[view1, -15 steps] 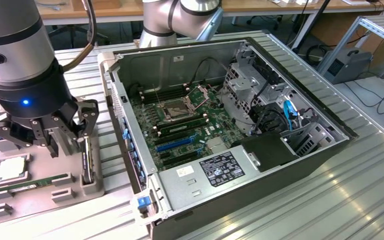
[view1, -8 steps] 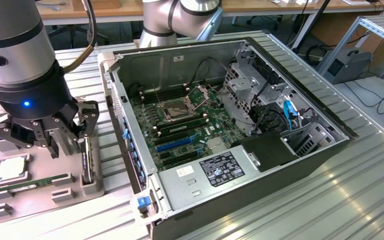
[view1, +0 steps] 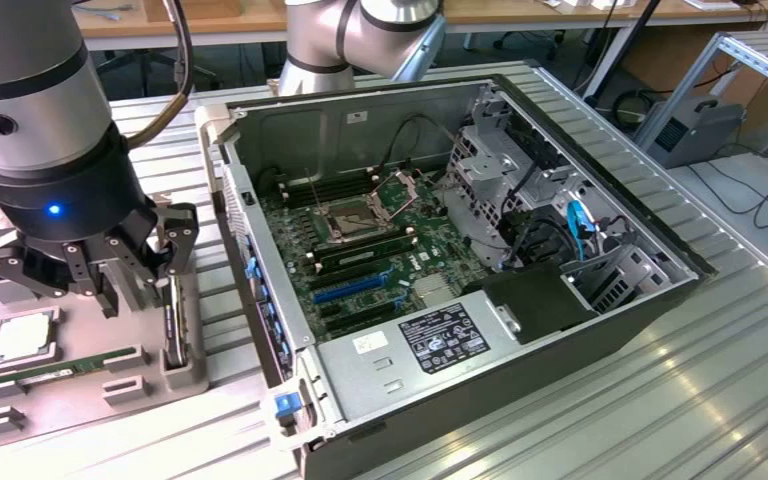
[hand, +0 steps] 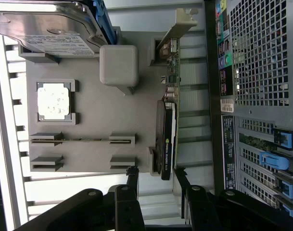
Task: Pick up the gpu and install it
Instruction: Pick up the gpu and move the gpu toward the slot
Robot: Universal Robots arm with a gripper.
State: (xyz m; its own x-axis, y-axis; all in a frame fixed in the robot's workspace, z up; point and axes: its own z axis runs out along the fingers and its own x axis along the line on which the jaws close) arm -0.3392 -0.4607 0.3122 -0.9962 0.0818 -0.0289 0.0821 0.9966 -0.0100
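The gpu (hand: pixel 165 139) is a flat black card standing on edge in a slot of the grey parts tray (hand: pixel 88 159), with its silver end bracket (hand: pixel 177 24) at the far end. In the exterior view the gpu (view1: pixel 171 322) shows as a thin dark strip on the tray (view1: pixel 77 400), at that view's left. My gripper (hand: pixel 155 173) hangs just above the card's near end, open, with one finger on either side and nothing held. From outside, the gripper (view1: pixel 137 285) stands directly over the tray.
The tray also holds a hard drive (hand: pixel 45 29), a square processor (hand: pixel 54 101) and a thin memory stick (hand: pixel 83 140). The open computer case (view1: pixel 491 250) lies beside the tray, with the motherboard (view1: pixel 371 240) and a blue slot (view1: pixel 351 285) exposed.
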